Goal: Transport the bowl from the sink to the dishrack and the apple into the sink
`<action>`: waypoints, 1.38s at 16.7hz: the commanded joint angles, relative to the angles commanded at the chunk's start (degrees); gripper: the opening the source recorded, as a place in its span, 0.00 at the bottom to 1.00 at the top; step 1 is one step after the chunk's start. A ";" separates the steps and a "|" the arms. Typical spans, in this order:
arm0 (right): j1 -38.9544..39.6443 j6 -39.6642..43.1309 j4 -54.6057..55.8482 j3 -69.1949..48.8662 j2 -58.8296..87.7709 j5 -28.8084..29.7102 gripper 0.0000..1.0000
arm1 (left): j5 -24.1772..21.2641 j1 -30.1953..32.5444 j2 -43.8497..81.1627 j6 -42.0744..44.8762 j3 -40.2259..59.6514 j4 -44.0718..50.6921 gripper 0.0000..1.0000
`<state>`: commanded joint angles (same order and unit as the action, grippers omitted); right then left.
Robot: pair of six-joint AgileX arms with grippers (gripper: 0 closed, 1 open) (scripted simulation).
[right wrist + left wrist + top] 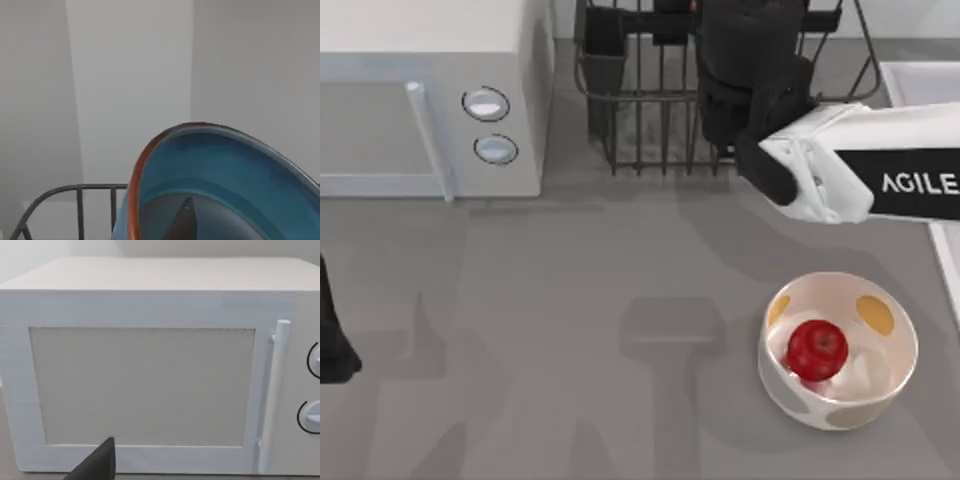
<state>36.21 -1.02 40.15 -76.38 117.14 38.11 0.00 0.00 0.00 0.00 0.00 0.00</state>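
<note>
Right arm over the rack with the bowl; apple sits in the spotted bowl.

The right gripper, at the top view's upper middle, hangs over the dark grey wire dishrack, pinching the round teal-blue bowl with its reddish rim band. The small glossy red apple lies in the white spotted bowl, lower right. The pale sink shows at the right edge. The left arm is parked at the left edge, facing the white microwave; whether its pincer is spread or pressed together, I cannot tell.

Teal-blue bowl, red apple, yellow-and-grey-spotted white bowl, dark grey dishrack
</note>
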 joint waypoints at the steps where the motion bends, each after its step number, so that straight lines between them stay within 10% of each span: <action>1: 0.00 0.00 0.00 0.00 0.00 0.00 0.90 | 0.00 0.00 0.00 0.00 0.00 0.00 1.00; 13: -0.11 -0.10 -0.23 0.57 -0.62 -0.49 1.00 | 0.00 0.00 0.00 0.00 0.00 0.00 1.00; 23: -13.22 -1.11 -11.19 33.41 -39.63 -21.43 1.00 | 0.00 0.00 0.00 0.00 0.00 0.00 1.00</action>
<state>22.99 -2.13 28.96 -42.96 77.51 16.68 0.00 0.00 0.00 0.00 0.00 0.00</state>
